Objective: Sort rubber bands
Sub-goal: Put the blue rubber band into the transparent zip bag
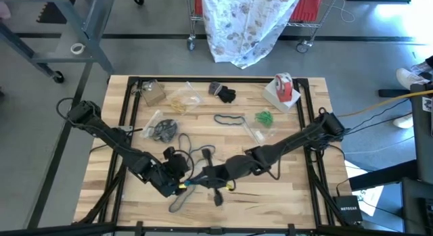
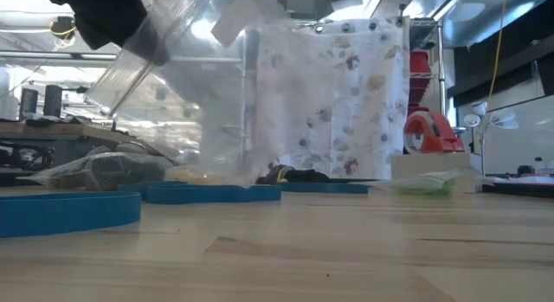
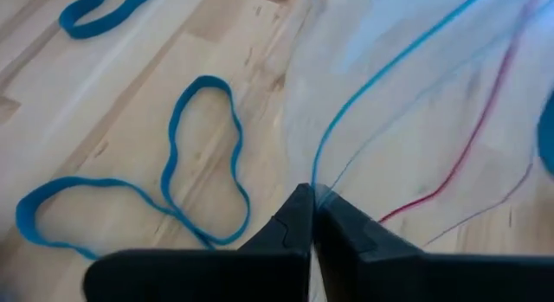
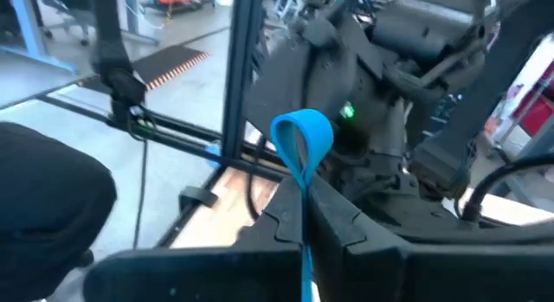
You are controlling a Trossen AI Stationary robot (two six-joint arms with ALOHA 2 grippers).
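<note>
I see one teal-blue rubber band (image 4: 301, 146) pinched upright, its loop standing clear above the grip. Two blue bands (image 3: 186, 176) lie flat on the wood, touching and forming a folded figure; a third (image 3: 102, 9) lies apart. From overhead, a dark band (image 1: 230, 119) lies at centre, a green bunch (image 1: 264, 118) at its 3 o'clock.
</note>
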